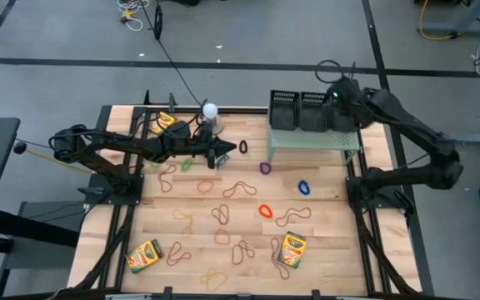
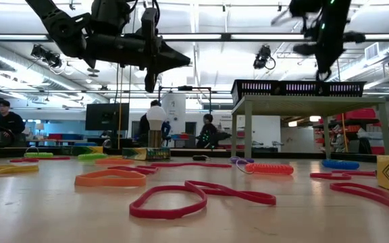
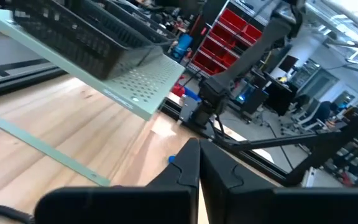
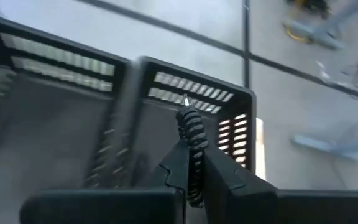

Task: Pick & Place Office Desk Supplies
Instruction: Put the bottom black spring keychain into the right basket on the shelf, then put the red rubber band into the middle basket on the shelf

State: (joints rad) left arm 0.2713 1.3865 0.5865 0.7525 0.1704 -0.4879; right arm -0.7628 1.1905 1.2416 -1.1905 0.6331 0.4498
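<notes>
Worktop (image 1: 323, 250), wood: rubber bands (image 1: 238, 188) in many colours scattered over its middle and near edge; crayon boxes, one at the far left corner (image 1: 163, 122), two by the near edge (image 1: 144, 255) (image 1: 293, 250). Riser (image 1: 313, 140) at the far right edge carries black baskets (image 1: 284, 109). Left gripper (image 1: 226, 150): raised above the far-middle worktop, fingers pressed together, empty. Right gripper (image 4: 193, 163): over the baskets, pinching a black coiled band (image 4: 191, 134)
</notes>
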